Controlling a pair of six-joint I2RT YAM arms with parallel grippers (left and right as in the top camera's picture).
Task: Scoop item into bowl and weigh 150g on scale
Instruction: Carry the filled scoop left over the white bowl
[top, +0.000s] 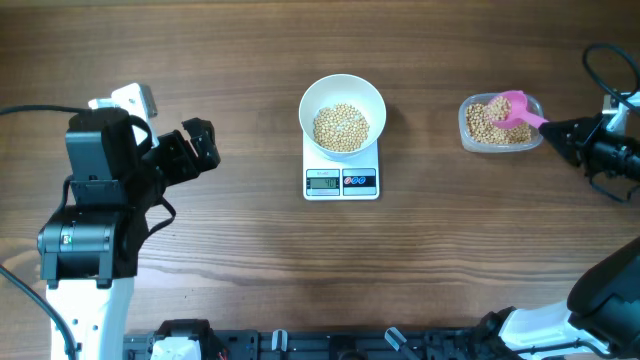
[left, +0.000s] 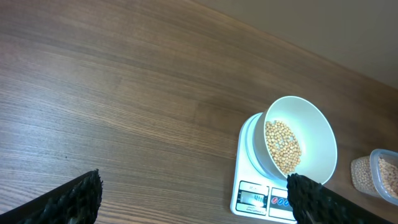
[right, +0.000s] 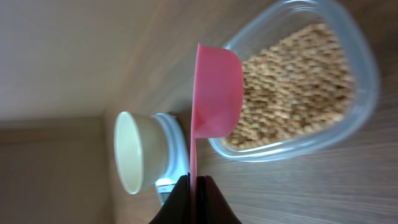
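Observation:
The white bowl (top: 343, 115) stands on the white scale (top: 341, 181) at mid-table, with a heap of tan beans (top: 341, 127) inside it. More beans (top: 487, 122) fill a clear plastic tub (top: 468, 134) to the right. My right gripper (top: 553, 128) is shut on the handle of a pink scoop (top: 516, 107), whose cup sits over the tub; in the right wrist view the scoop (right: 214, 93) shows edge-on above the beans (right: 292, 84). My left gripper (top: 202, 146) is open and empty, far left of the scale. Its view shows the bowl (left: 300, 140) and scale (left: 262, 196).
A white bracket is mounted on the left arm. A black cable (top: 600, 60) loops at the far right. Dark rig hardware runs along the table's front edge (top: 330, 345).

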